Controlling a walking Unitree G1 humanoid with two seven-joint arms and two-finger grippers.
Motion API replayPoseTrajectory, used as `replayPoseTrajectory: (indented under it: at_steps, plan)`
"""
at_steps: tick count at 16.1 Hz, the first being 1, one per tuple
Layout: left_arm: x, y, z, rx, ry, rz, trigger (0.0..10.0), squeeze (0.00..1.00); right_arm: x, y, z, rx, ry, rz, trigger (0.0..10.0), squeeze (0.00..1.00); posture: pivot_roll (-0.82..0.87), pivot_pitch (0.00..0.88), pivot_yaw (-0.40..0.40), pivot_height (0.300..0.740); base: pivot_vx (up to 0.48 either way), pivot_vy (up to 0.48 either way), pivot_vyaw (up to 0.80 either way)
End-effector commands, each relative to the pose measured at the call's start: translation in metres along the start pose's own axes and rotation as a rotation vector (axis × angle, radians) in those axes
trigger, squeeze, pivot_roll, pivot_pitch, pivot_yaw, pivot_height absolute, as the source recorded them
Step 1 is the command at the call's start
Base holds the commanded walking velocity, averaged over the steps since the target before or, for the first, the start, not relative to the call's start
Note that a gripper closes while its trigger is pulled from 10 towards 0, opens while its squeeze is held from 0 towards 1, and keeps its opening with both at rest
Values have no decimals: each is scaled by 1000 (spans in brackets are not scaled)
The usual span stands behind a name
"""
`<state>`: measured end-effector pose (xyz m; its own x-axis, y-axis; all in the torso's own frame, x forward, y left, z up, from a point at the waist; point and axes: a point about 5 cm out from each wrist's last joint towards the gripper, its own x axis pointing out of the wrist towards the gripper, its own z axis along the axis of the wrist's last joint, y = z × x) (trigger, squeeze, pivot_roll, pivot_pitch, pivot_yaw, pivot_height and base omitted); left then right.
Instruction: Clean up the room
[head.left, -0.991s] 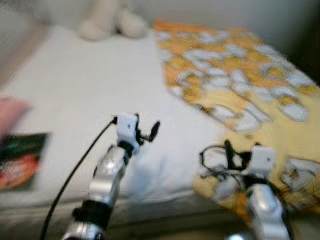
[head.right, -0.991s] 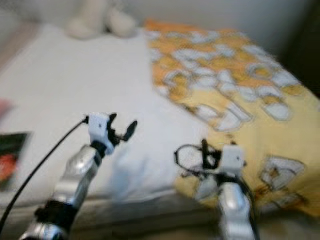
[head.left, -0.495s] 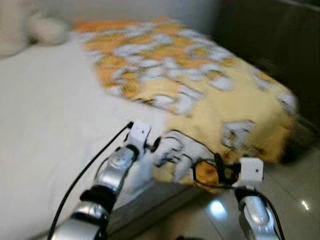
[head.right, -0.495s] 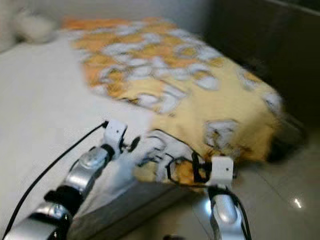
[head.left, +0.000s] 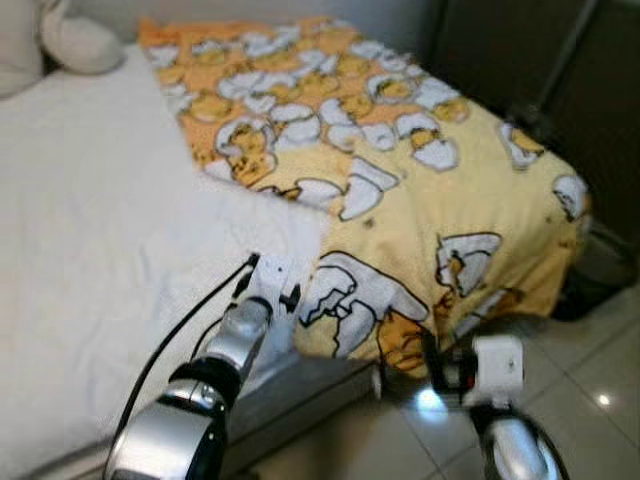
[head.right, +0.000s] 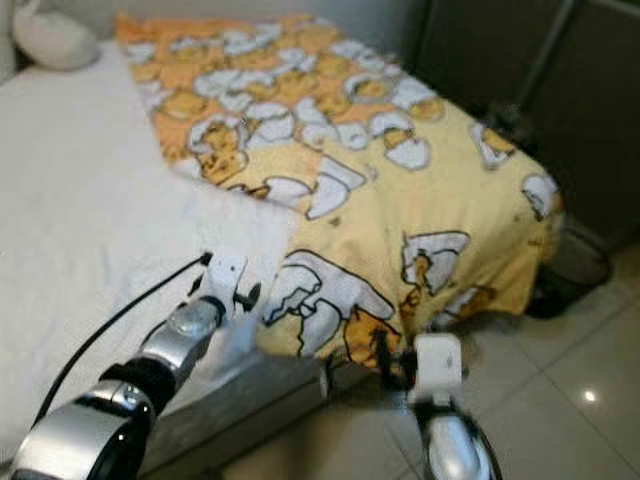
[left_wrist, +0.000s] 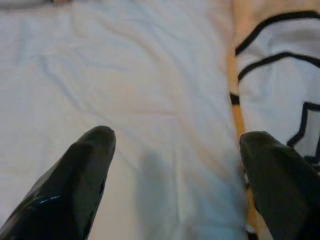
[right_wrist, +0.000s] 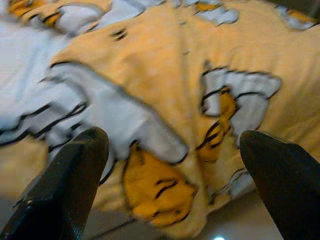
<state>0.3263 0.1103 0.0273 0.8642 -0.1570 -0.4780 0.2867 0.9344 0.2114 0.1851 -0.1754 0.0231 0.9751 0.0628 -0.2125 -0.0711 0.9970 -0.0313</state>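
A yellow blanket (head.left: 400, 170) printed with cartoon eggs covers the right part of the bed and hangs over its near edge and foot end. Bare white sheet (head.left: 90, 220) lies to its left. My left gripper (head.left: 288, 296) hovers low over the sheet at the bed's near edge, right beside the blanket's border. In the left wrist view it (left_wrist: 175, 150) is open, with sheet between the fingers and the blanket's border by one fingertip. My right gripper (head.left: 440, 372) is open above the floor, just below the blanket's hanging corner (right_wrist: 160, 115), with nothing between its fingers.
A cream plush toy (head.left: 60, 40) lies at the head of the bed. Dark cabinet fronts (head.left: 560, 60) stand beyond the foot end, with a dark object (head.left: 590, 290) on the glossy tiled floor (head.left: 600, 380) beside the bed.
The camera has swung right: the book and pink thing at the left have left the picture, and the foot end and floor have come in. Both grippers now sit by the blanket's near edge.
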Motion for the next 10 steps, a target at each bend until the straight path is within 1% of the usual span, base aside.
replayPoseTrajectory:
  at_steps: [1, 2, 3, 4, 5, 6, 7, 8, 9, 10]
  plan:
    - [0, -14, -4, -19, 17, -47, 10000, 0, -5, -3, 0, -9, 12, -3, 10000, 0, -90, 63, -30, 740, 0, 0, 0]
    - [-1, -25, -5, -77, 8, -79, 10000, 0, -14, -6, -3, -11, 37, -3, 10000, 0, -104, 89, -35, 740, 0, 0, 0]
    - [-2, -31, -8, -118, -3, -83, 10000, 0, -21, -6, -5, -24, 57, 2, 10000, 0, -112, 103, -42, 740, 0, 0, 0]
    - [-5, -35, -14, -142, -4, -75, 10000, 0, -26, -5, -7, -39, 75, 4, 10000, 0, -122, 117, -47, 740, 0, 0, 0]
    - [-7, -39, -19, -159, -9, -80, 10000, 0, -31, -5, -7, -39, 85, 5, 10000, 0, -126, 123, -49, 740, 0, 0, 0]
    - [-9, -44, -20, -199, -31, -104, 10000, 0, -37, -4, -7, -32, 96, 2, 10000, 0, -132, 136, -57, 740, 0, 0, 0]
    - [-11, -47, -27, -201, -16, -94, 10000, 0, -42, -4, -8, -28, 111, 4, 10000, 0, -138, 144, -64, 740, 0, 0, 0]
    - [-12, -44, -35, -175, 9, -52, 10000, 0, -48, -2, -9, -43, 126, 17, 10000, 0, -151, 157, -73, 740, 0, 0, 0]
    - [-13, -39, -38, -151, 9, 8, 10000, 0, -53, -2, -9, -60, 136, 28, 10000, 0, -165, 165, -80, 740, 0, 0, 0]
    - [-13, -35, -36, -132, -2, 51, 10000, 0, -56, -3, -9, -65, 141, 28, 10000, 0, -175, 172, -85, 740, 0, 0, 0]
